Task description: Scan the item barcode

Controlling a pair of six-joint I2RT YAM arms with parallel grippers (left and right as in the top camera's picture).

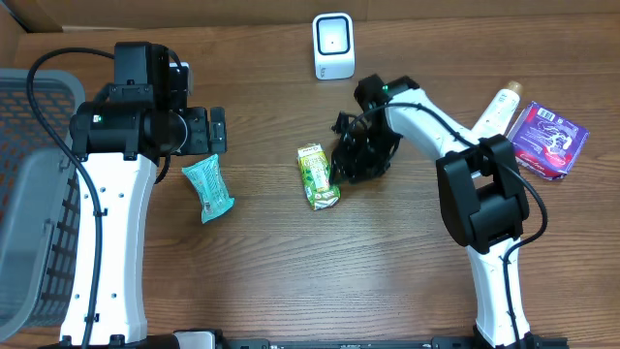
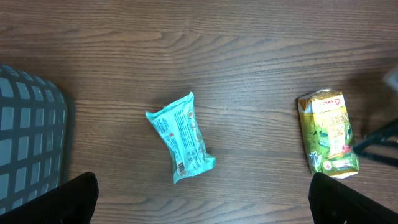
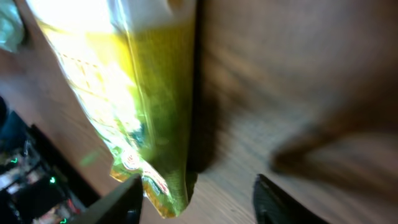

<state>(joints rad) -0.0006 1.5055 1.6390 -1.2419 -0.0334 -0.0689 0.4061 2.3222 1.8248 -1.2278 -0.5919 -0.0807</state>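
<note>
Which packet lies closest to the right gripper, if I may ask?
The green-and-yellow packet, beside the right gripper; the teal packet and purple packet lie farther.

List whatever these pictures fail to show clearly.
1. Green packet: the right wrist view is blurred and washed by glare, and no barcode can be picked out in any view.
2. Teal packet: in the left wrist view, its print is too small to read.
3. Right claw: overhead, dark cabling hides whether it touches the green packet.
4. Basket: overhead, it is cut off by the left edge.
</note>
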